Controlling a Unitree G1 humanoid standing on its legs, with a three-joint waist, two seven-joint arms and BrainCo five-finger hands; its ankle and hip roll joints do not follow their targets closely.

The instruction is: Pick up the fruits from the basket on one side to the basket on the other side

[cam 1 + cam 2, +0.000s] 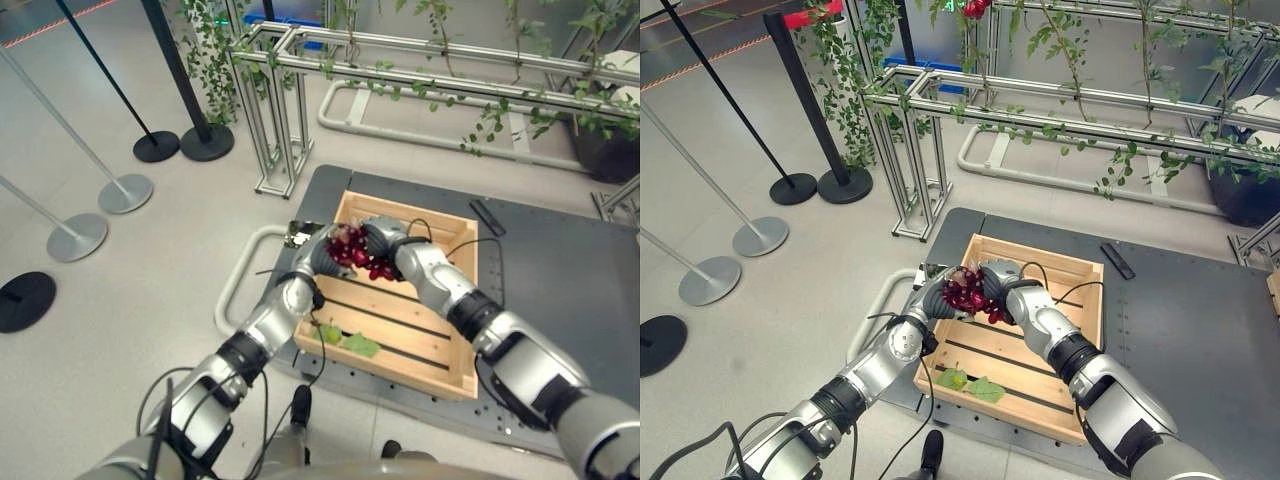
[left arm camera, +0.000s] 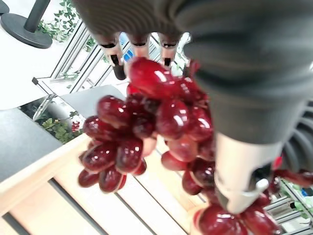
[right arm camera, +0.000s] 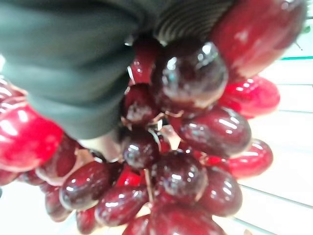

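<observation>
Grapes (image 1: 970, 292), a dark red bunch, are held above the far left corner of a wooden slatted crate (image 1: 1080, 290). The left hand (image 1: 940, 293) is seen at the bunch's left side, its fingers (image 2: 117, 58) reaching over the top of the grapes and its thumb (image 2: 239, 171) on their other side, but the hand is open and the bunch is not yet clasped by it. The right hand (image 1: 1002, 280) is met against the bunch from the right; in its wrist view the grapes (image 3: 186, 142) are pressed right under its dark cover, but whether its fingers are curled round them cannot be told. The bunch hangs clear of the crate's slats. Two green leaves (image 1: 972, 385) lie on the crate floor near its front left corner. The crate rests on a dark grey counter (image 1: 1200, 330), on which a small black bar-shaped object (image 1: 1120, 260) lies just beyond the crate's far right corner.
</observation>
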